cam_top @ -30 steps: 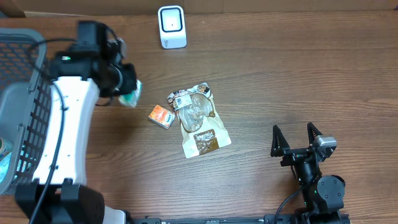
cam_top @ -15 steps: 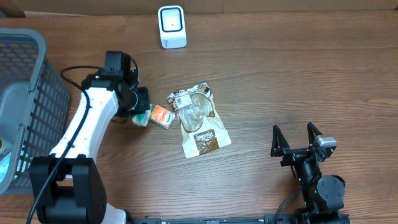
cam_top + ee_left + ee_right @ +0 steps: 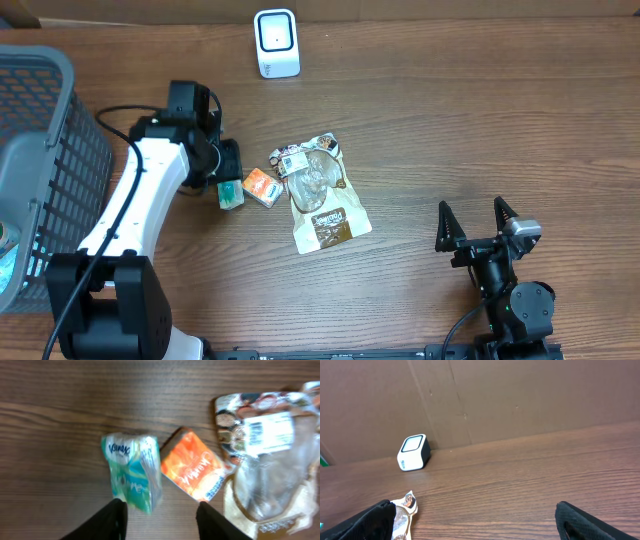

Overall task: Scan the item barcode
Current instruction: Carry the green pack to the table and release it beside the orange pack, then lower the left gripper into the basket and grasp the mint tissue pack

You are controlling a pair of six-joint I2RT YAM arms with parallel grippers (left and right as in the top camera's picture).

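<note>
The left gripper (image 3: 162, 507) hangs low over the table with its fingers spread. The tissue pack (image 3: 131, 474) lies flat just ahead of them, seemingly loose, right against an orange packet (image 3: 192, 471). The scanner (image 3: 276, 42) stands well apart. The right gripper (image 3: 476, 215) gapes wide, holding nothing.

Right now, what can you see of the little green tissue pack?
The tissue pack is a small soft plastic packet, teal and white, with Kleenex printed in blue at one end. It looks crinkled and lies on the wooden table, just beyond the open fingers of the left gripper. An orange packet sits beside it, possibly touching.
</note>
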